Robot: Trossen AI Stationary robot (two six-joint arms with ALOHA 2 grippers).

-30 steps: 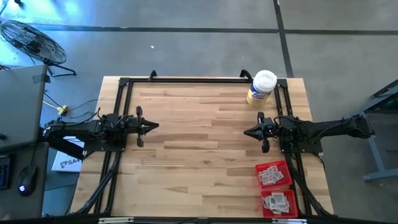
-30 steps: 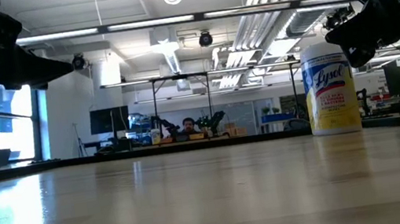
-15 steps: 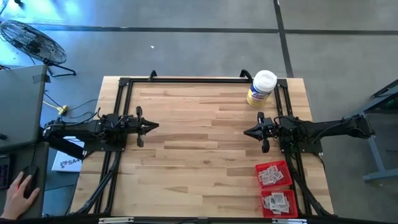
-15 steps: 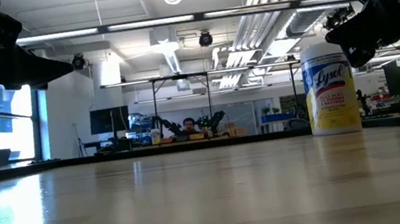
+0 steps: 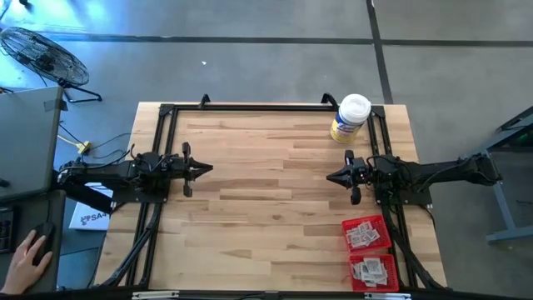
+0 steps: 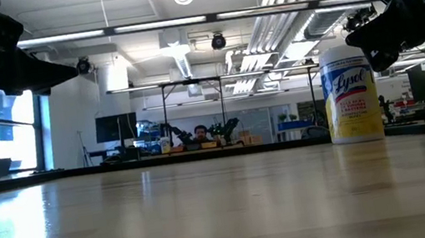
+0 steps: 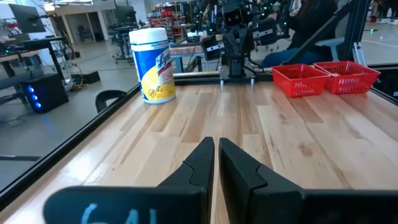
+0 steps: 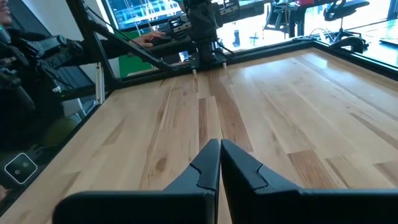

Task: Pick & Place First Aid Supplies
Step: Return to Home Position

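Two red trays sit at the table's near right corner, the farther one (image 5: 365,233) and the nearer one (image 5: 372,271), each holding several small white-grey first aid packets (image 5: 361,236). In the left wrist view both trays (image 7: 300,79) show far off. My left gripper (image 5: 210,169) hovers over the table's left side, shut, touching nothing. My right gripper (image 5: 328,177) hovers over the right side, shut, a short way from the trays. Both point toward the table's middle.
A yellow wipes jar with a white lid (image 5: 350,118) stands at the far right corner, also seen in the low view as the jar (image 6: 351,94). A black frame (image 5: 162,112) runs along the table's edges. A person's hand (image 5: 27,254) rests on a mouse left of the table.
Both arms have kept still. A person's hand has come into view on the mouse at the left, beside the table.
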